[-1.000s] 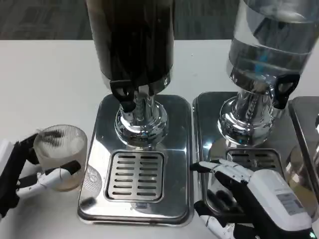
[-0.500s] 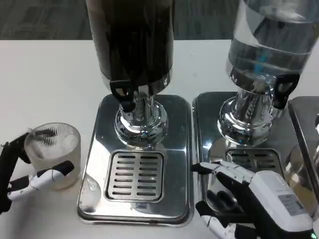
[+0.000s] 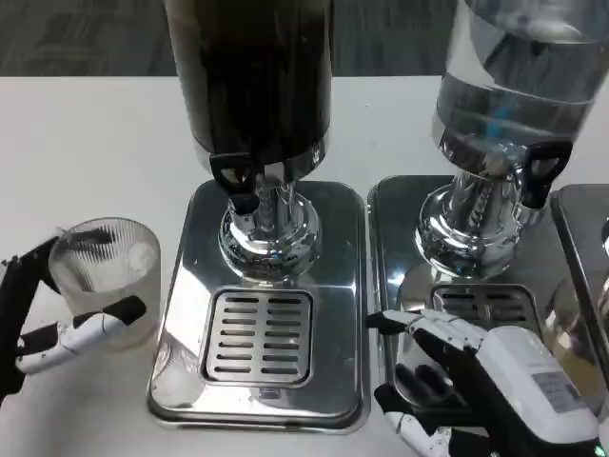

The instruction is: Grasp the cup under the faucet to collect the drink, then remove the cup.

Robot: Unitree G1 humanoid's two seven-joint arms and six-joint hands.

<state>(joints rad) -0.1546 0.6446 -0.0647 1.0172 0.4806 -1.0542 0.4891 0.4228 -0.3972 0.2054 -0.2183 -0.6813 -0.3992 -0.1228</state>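
I see dark dispenser (image 3: pixel 255 81) on steel drip tray (image 3: pixel 262 381), faucet (image 3: pixel 245 190) above grate (image 3: pixel 259 335); clear dispenser (image 3: pixel 509 90) beside on right. Risk, my judgement: ribbed cup (image 3: pixel 103 278) is held off tray above white table (image 3: pixel 86 143), left of it; carrying it over raised tray lip could clip rim, tilt cup, loosen hold. Left hand (image 3: pixel 43 319) clamped on cup, fingers wrapped both sides. Right hand (image 3: pixel 476 367) empty, fingers spread, hovering low over right tray (image 3: pixel 390 205)

The white table (image 3: pixel 86 124) carries two steel dispenser bases (image 3: pixel 262 295) side by side.
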